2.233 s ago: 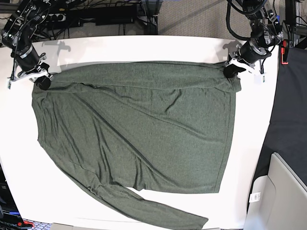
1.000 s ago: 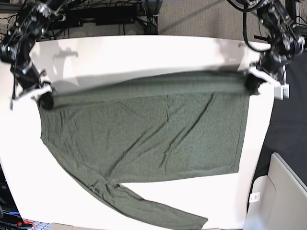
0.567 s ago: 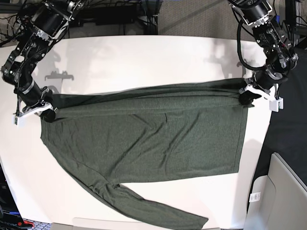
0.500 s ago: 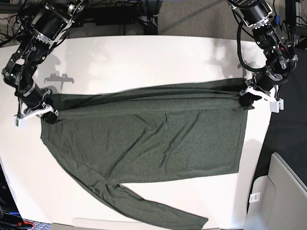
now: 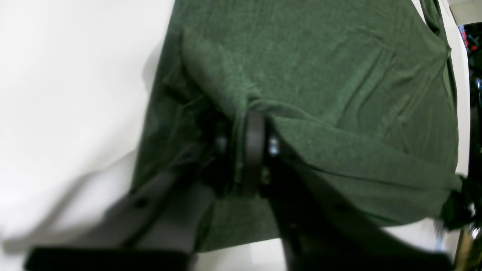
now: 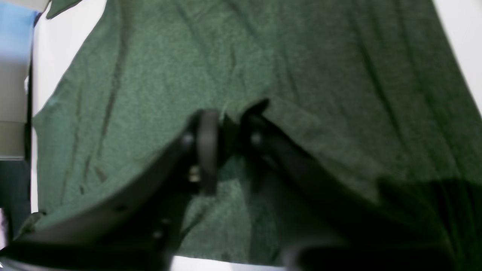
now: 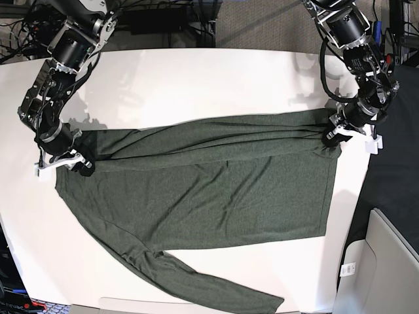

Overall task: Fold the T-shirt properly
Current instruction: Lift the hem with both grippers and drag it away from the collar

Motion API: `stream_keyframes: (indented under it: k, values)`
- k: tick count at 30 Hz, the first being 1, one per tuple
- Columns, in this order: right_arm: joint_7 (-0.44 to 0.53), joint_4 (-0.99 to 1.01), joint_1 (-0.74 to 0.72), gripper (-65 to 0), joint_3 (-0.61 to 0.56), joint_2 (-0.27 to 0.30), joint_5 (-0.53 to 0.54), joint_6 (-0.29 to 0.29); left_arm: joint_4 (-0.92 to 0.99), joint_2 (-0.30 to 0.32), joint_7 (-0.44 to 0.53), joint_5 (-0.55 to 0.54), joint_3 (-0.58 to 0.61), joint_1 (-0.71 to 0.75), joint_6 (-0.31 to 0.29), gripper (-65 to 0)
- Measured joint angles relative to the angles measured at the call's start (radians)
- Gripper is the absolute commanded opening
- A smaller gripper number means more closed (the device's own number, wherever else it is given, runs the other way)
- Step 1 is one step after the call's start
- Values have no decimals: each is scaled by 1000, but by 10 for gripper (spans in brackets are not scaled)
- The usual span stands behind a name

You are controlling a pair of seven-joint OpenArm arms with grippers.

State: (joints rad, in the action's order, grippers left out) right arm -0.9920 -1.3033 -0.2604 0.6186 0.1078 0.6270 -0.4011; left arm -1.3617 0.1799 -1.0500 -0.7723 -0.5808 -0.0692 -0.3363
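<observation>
We had the broad white counter [image 7: 196, 85] carrying the dark olive-green heathered knit T-shirt [image 7: 209, 196], spread flat with its far edge folded over and one long sleeve [image 7: 216, 288] trailing near. The left tool [image 7: 335, 139] and right tool [image 7: 77, 166] each had fabric between their jaws; whether they pinched it, we could not tell. We judged that both should part fully and lift straight, leaving the fold undisturbed.
</observation>
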Motion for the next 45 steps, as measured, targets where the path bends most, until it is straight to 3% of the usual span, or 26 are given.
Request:
stream_keyframes:
  k: [2, 5, 7, 15, 22, 33, 37, 42, 45]
  values:
    - [-3, -4, 16, -388, 1, 4, -3, 3, 0, 14, 4, -2, 0, 0, 17, -434]
    - [-10, -13, 25, -386, 0, 4, -2, 3, -19, 17, 0, -2, -2, 10, 21, -386]
    - [-10, -48, 36, -389, -3, 2, 5, 2, -60, 24, 1, -8, -3, 37, 21, -386]
    - [-17, -269, 203, -389, -1, 30, 198, -4, -296, 26, -1, -40, -9, 248, 19, -386]
    - [-13, -341, 310, -389, 3, 35, 215, -4, -254, -3, 1, -90, -4, 287, 17, -386]
    - [-13, -343, 332, -389, 3, 35, 209, -3, -97, -16, 31, -134, -4, 203, 2, -386]
    - [-13, -342, 333, -389, 3, 30, 210, 0, -37, -16, 34, -132, -4, 148, 3, -451]
    - [-8, -341, 358, -389, 3, 32, 172, 3, 12, -14, 41, -138, -4, 124, 3, -632]
    - [-10, -341, 374, -388, 3, 32, 162, 4, 12, -14, 32, -137, -4, 121, 3, -649]
